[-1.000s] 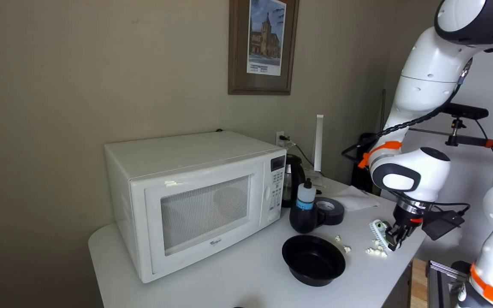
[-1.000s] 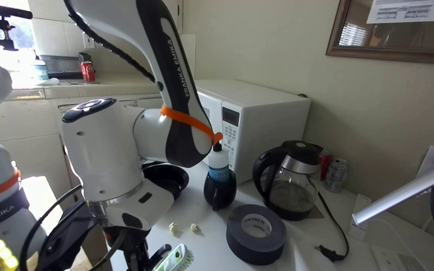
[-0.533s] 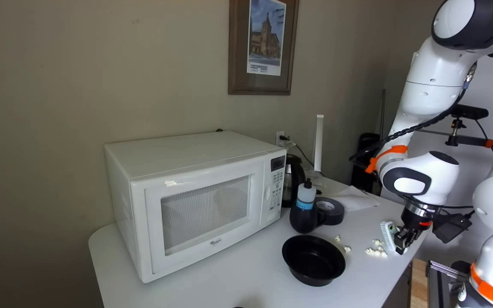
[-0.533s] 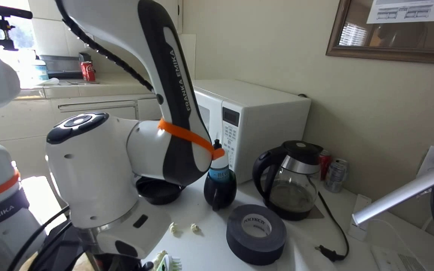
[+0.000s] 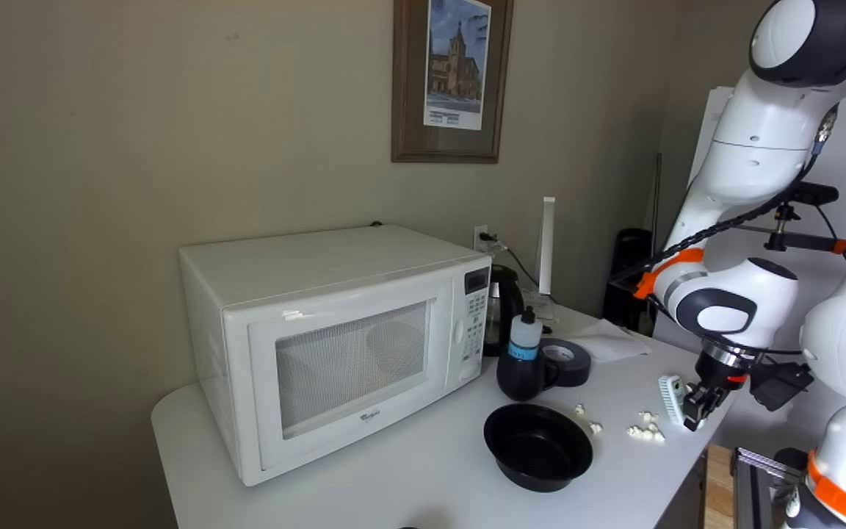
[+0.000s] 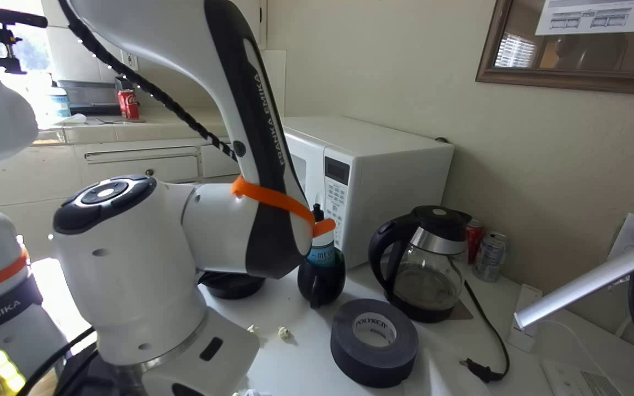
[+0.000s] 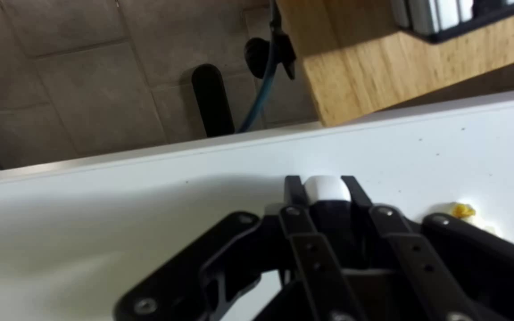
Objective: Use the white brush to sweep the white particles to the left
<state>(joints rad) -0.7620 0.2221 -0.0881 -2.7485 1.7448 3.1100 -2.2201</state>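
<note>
The white brush [image 5: 671, 399], with pale bristles and a green patch, is held by my gripper [image 5: 696, 408] near the table's right edge. In the wrist view the fingers [image 7: 326, 189] are closed on both sides of the brush's white end [image 7: 327, 189]. The white particles look like popcorn. A small cluster [image 5: 645, 433] lies just left of the brush, apart from it. Two more pieces [image 5: 595, 427] lie by the bowl and also show in an exterior view [image 6: 284, 332]. One yellow-white piece [image 7: 464, 211] shows right of the fingers in the wrist view.
A black bowl [image 5: 538, 448] stands left of the particles. Behind are a black mug [image 5: 522, 378] with a bottle, a tape roll [image 5: 576, 371], a kettle [image 6: 430, 275] and a microwave [image 5: 349, 345]. The table edge [image 7: 150, 156] runs close to the gripper.
In an exterior view, my gripper and the brush have moved right, away from the particle cluster. The brush has nearly left the bottom of an exterior view. The particles lie where they were.
</note>
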